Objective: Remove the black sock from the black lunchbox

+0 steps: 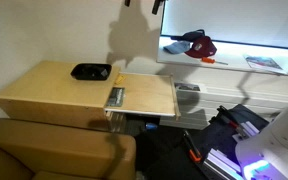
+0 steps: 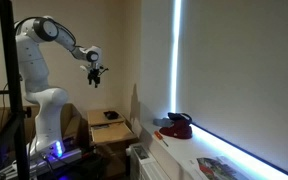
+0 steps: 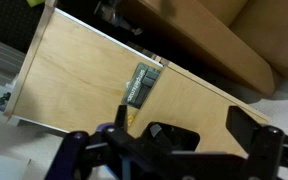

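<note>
In an exterior view, a wooden table [image 1: 44, 90] is seen at the left. The black lunchbox [image 1: 90, 71] is placed on its far part, close to the wall. The black sock cannot be told apart from the dark box, so its exact place cannot be given. Further to the right, a flat booklet [image 1: 115, 96] is laid in the pulled-out drawer. Still further right, a red and dark object [image 1: 194, 45] is seen on the lit sill. The gripper [image 2: 94, 72] is held high in the air, well apart from the table. In the wrist view its fingers [image 3: 74, 150] are spread wide apart above the booklet [image 3: 141, 85].
</note>
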